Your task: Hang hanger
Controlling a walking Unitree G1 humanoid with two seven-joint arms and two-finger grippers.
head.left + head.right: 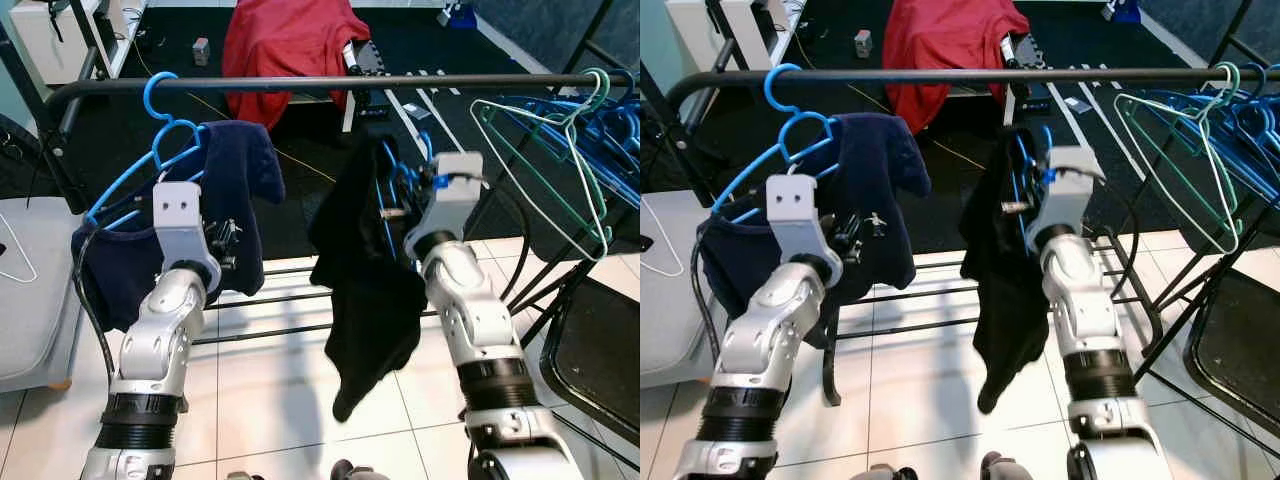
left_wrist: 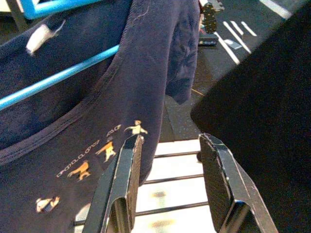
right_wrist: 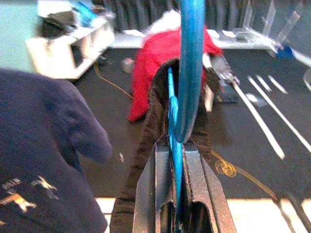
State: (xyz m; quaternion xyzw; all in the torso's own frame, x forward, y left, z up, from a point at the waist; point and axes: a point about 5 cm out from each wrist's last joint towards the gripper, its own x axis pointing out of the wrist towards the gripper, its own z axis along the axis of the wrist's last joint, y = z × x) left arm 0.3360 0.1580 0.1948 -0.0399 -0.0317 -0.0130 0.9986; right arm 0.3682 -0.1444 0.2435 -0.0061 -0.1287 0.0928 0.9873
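Right wrist view: the right gripper is clenched on the blue hanger, whose wire runs straight up from between the two fingers. A black garment drapes from this hanger and hangs below the arm.

Head views: the hanger's hook sits just below the black rail, which runs horizontally from 9 o'clock to 3 o'clock across the upper scene. The rail lies at 12 o'clock from the right gripper, near but apart; the hook does not appear to be over it yet (judgement from the visible gap). The hanger's long axis looks turned roughly edge-on to the camera, so it crosses the rail rather than lying along it.

Left gripper: released, its fingers parted beside a navy shirt that already hangs on a second blue hanger hooked on the rail at 10 o'clock. It holds nothing.

Empty hangers cluster at the rail's 3 o'clock end.

The right arm is the working arm. The coming move likely calls for a lift toward 12 o'clock, then a lowering of the hook onto the free rail section between the navy shirt and the empty hangers.
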